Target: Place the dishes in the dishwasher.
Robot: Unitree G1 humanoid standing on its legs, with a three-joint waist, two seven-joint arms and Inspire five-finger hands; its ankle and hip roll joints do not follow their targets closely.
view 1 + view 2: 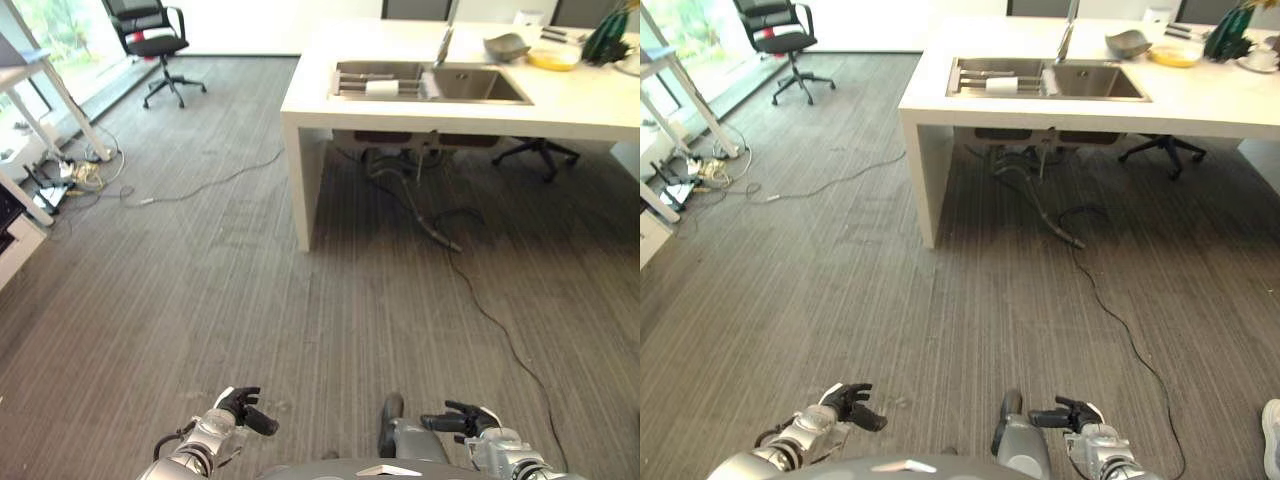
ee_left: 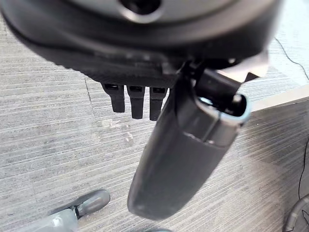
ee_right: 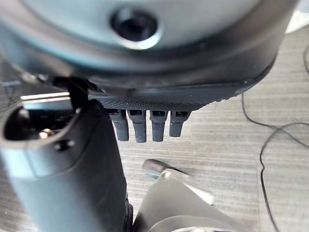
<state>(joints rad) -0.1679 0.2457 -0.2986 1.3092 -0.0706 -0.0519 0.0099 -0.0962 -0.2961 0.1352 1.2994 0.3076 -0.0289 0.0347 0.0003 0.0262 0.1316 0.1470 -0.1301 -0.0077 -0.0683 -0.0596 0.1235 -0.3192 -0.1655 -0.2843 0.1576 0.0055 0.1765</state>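
Note:
Far ahead stands a white counter (image 1: 400, 115) with a steel sink (image 1: 478, 86) and a tap (image 1: 444, 42). A white roll (image 1: 382, 88) lies in the sink's left basin. On the counter top to the right sit a grey bowl (image 1: 506, 45) and a yellow plate (image 1: 555, 58). Both my hands hang low over the carpet, well short of the counter. My left hand (image 1: 240, 405) and my right hand (image 1: 468, 420) hold nothing. Their fingers (image 2: 136, 99) (image 3: 145, 128) are relaxed, with nothing between them and the thumbs.
A black office chair (image 1: 150, 40) stands at the far left by a white desk (image 1: 45, 95) with a tangle of cables (image 1: 75, 175). Hoses (image 1: 410, 195) and a long cable (image 1: 500, 320) trail from under the counter. A white shoe (image 1: 1272, 432) shows at the right.

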